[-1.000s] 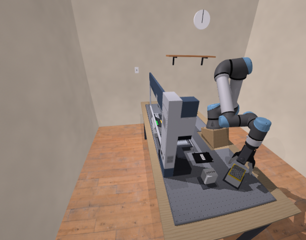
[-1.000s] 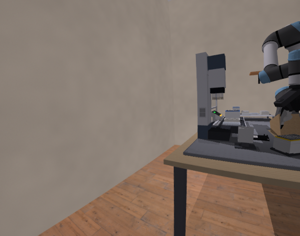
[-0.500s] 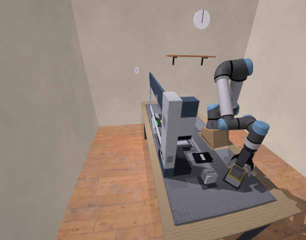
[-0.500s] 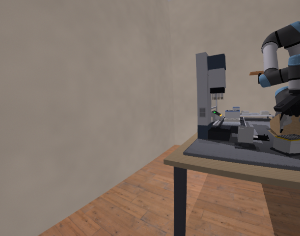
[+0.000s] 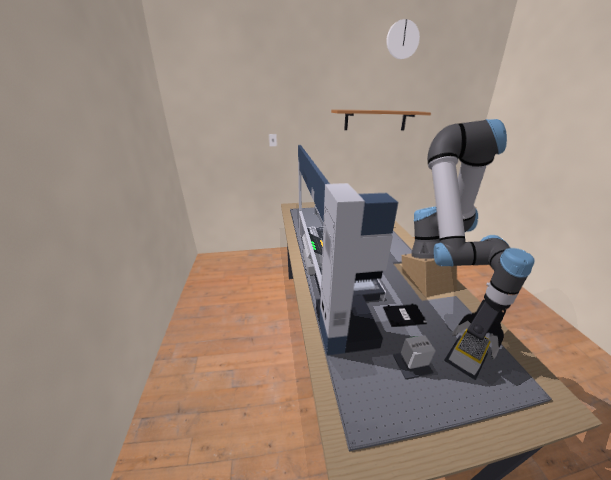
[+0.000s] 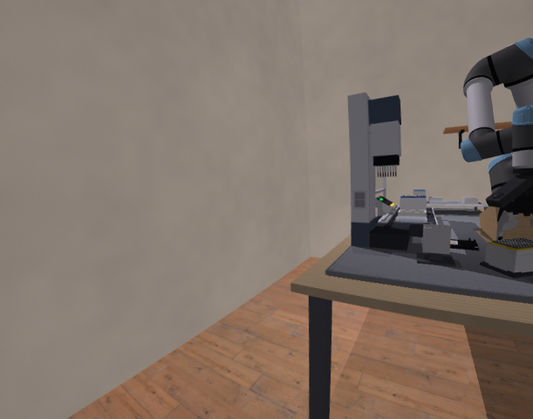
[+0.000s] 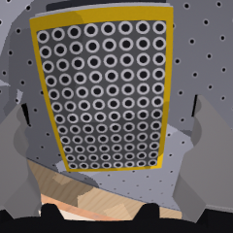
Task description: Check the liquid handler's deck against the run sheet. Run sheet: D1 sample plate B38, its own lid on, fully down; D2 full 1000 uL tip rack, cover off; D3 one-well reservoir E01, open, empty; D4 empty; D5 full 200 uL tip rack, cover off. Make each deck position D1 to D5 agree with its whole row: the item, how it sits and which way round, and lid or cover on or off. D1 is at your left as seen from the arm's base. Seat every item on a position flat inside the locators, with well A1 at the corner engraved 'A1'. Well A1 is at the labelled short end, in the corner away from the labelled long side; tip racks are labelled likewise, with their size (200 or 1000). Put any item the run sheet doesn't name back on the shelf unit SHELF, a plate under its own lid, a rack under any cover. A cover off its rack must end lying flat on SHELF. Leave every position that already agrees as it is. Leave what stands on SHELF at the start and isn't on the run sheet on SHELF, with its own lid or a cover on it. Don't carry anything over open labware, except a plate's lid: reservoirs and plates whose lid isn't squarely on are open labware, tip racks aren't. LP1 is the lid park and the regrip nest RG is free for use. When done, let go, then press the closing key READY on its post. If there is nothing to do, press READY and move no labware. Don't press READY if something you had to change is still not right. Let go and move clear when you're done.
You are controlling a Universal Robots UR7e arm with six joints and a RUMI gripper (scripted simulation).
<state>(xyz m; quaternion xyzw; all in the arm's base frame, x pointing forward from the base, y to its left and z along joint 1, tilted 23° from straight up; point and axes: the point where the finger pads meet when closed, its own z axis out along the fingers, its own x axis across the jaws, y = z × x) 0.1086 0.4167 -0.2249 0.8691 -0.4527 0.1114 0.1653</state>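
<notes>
A full tip rack [image 5: 472, 347] [image 6: 514, 255] [image 7: 104, 92] with a yellow rim and grey sides stands uncovered on the perforated grey base plate [image 5: 424, 413], near its right edge. My gripper [image 5: 478, 334] [image 6: 520, 225] [image 7: 109, 99] is open and hangs just above the rack. One finger is outside each long side, and neither touches it. In the wrist view the rack fills the space between the fingers, a little skewed. Its label cannot be read.
A small grey box [image 5: 418, 351] [image 6: 435, 238] stands left of the rack. A flat black item [image 5: 400, 315] lies behind it. The liquid handler tower [image 5: 346, 258] [image 6: 367, 171] stands at the left. The arm's tan pedestal [image 5: 424, 273] is behind. Labware stands far back in the exterior view [image 6: 413, 201].
</notes>
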